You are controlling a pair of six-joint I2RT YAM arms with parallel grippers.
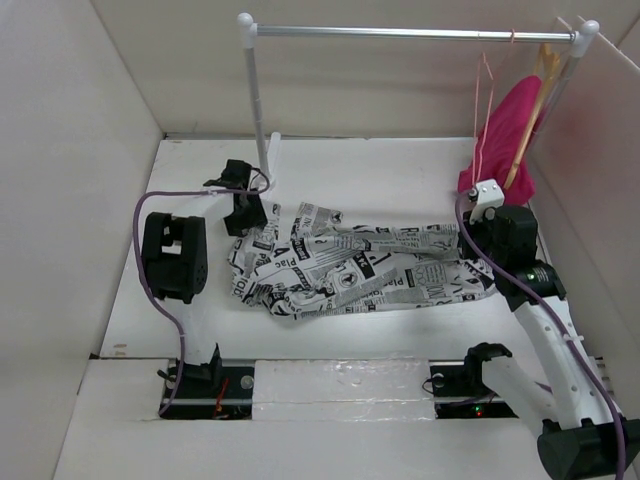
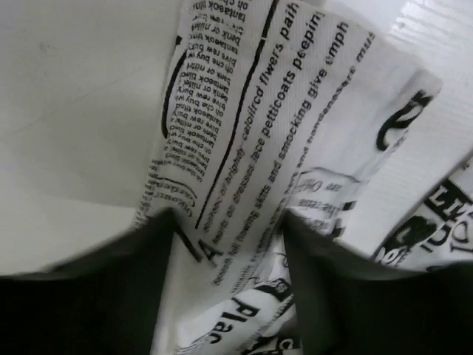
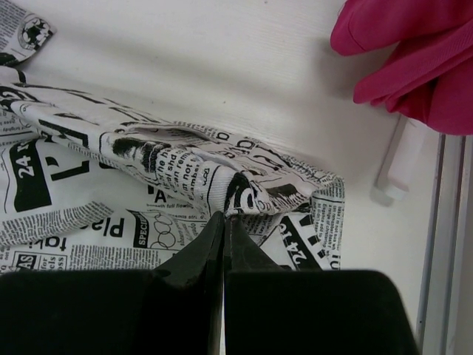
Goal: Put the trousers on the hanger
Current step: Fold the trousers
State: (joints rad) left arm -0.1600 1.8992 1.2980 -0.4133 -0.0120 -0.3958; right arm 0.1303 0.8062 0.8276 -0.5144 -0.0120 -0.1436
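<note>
**Left fingers.** In the left wrist view the left gripper (image 2: 229,222) has its fingers (image 2: 96,288) about half open. A band of the trousers (image 2: 295,126) runs up through the gap between them. The cloth fills the gap and lies against both inner faces. Whether the pads press on it cannot be determined.

**Right fingers.** In the right wrist view the right gripper (image 3: 223,220) has its fingers (image 3: 192,262) pressed together, with only a hairline seam between them. The tips meet a folded edge of the trousers (image 3: 185,166) at the garment's right-hand end. Whether a layer of cloth is caught between them cannot be determined.

**Trousers.** In the top view the trousers (image 1: 360,265) lie crumpled across the middle of the white table (image 1: 400,170). They reach from the left gripper (image 1: 245,212) to the right arm's wrist. No part of them is on the hanger.

**Hanger.** The salmon-pink wire hanger (image 1: 483,110) hangs from the metal rail (image 1: 410,33) at its right end, well apart from the trousers.

**Surroundings.** Just beside the wire hanger, a magenta garment (image 1: 505,130) hangs on a wooden hanger (image 1: 535,110). Its lower folds appear in the upper right corner of the right wrist view.
</note>
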